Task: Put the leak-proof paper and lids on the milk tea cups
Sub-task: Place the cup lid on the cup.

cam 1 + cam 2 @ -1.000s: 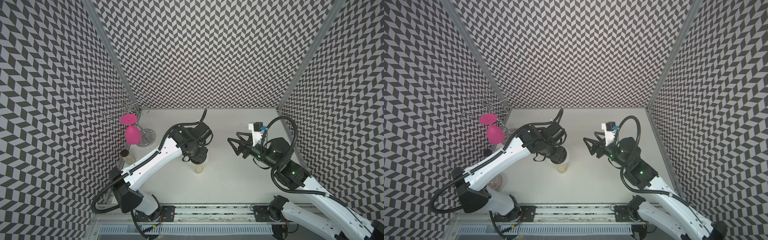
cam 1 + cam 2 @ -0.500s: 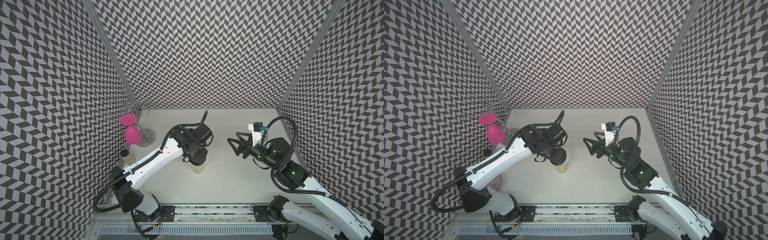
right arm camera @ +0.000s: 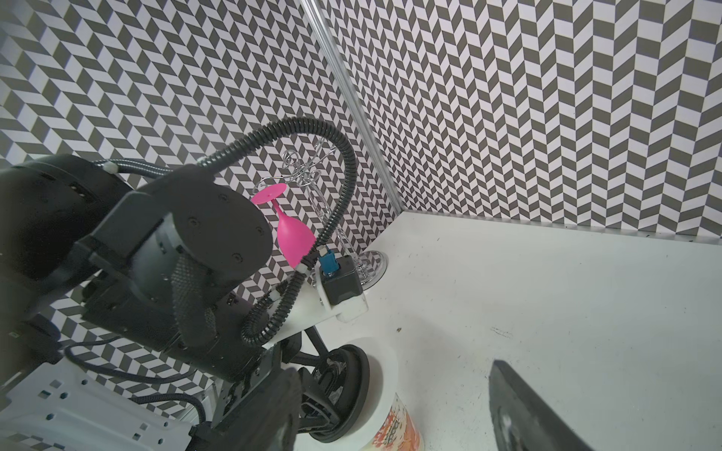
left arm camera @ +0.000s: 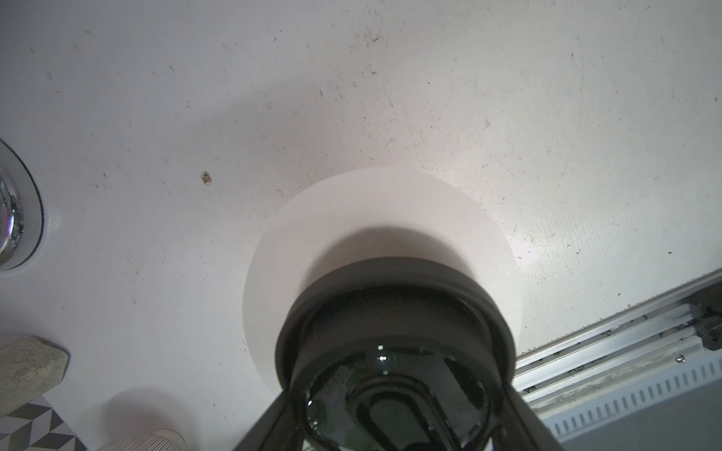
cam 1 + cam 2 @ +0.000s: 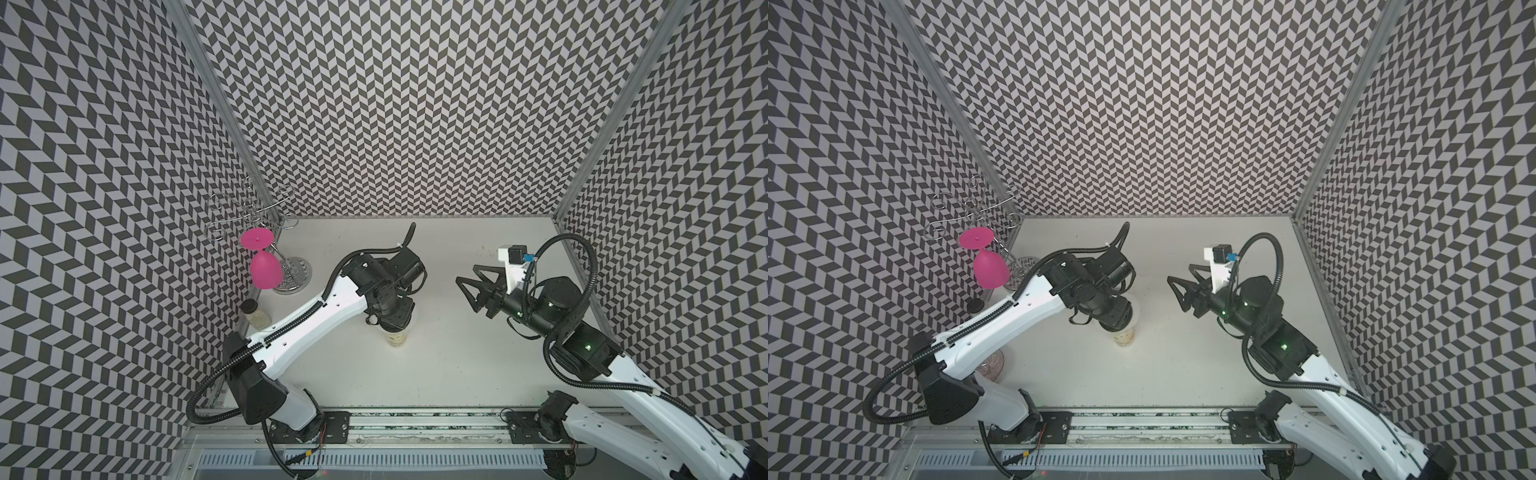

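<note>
White leak-proof paper [image 4: 375, 211] lies over the milk tea cup [image 5: 397, 337] near the worktop [image 5: 457, 374] centre. I see my left gripper [image 5: 392, 318] pinching a round black lid [image 4: 390, 281] against that paper. At the cup's 3 o'clock, my right gripper [image 5: 467, 294] hangs spread and empty.

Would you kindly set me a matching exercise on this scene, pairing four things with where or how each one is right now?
Things:
1. leak-proof paper
2. pink goblet
3. right gripper
4. black lid

States:
A. open, holding nothing
B. clamped in the left gripper
C. hanging upside down on the wire rack
D. lying over the mouth of the milk tea cup

Pairs: 1-D, 2-C, 3-A, 4-B
</note>
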